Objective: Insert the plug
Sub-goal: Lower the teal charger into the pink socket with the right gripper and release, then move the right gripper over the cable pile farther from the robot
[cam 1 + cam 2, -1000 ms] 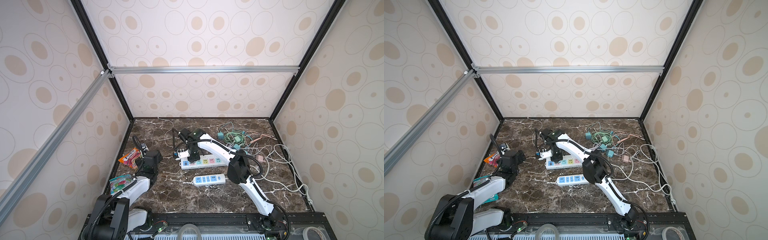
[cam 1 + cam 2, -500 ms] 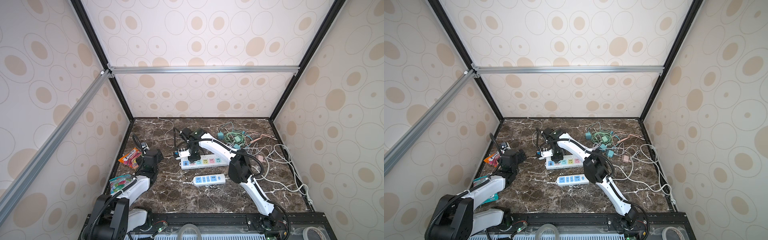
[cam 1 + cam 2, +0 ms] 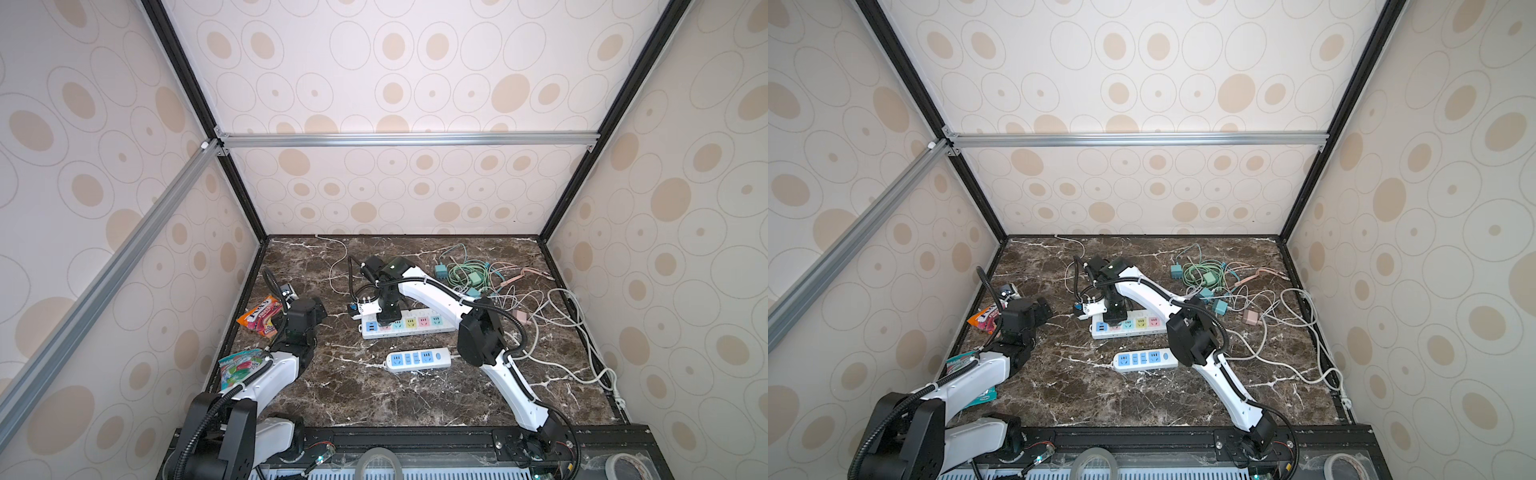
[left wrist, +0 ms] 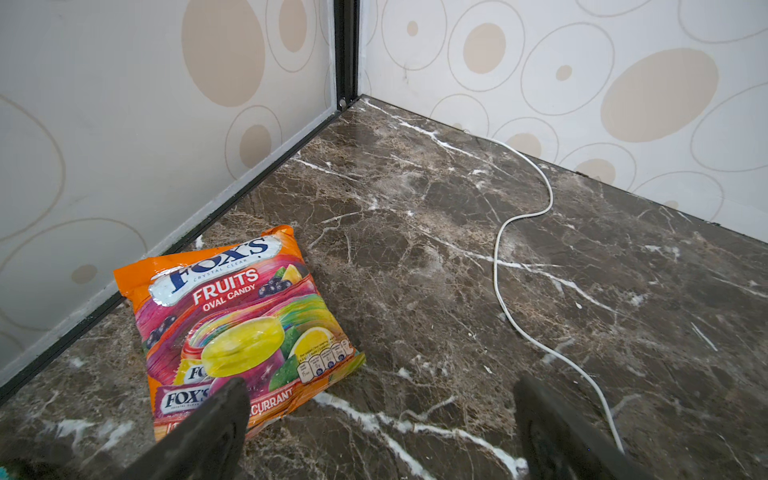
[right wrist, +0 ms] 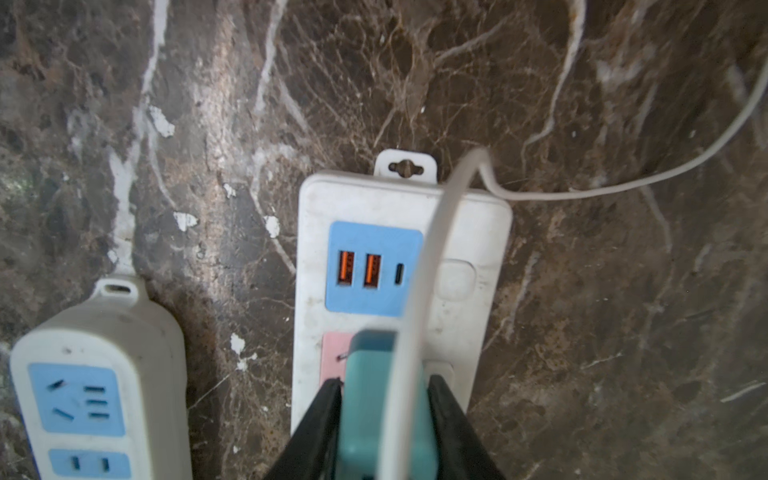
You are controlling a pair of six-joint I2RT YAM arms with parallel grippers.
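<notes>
Plug (image 5: 370, 407) prongs — out of sight

This is a robotics lab test cell: a box of black frame posts (image 3: 197, 99) and aluminium bars (image 3: 407, 139) closes in a marble-patterned tabletop (image 3: 374, 399), with panels (image 3: 395, 54) of beige-oval wallpaper as its walls. Two white robot arms (image 3: 513, 388) stand on a black rail (image 3: 415, 436) at the front edge with tape rolls (image 3: 611, 461) beside it. The goods laid out are staged props: power strips (image 3: 405, 328), a tangle of charger cables (image 3: 469, 274) and candy bags (image 4: 237, 324).
</notes>
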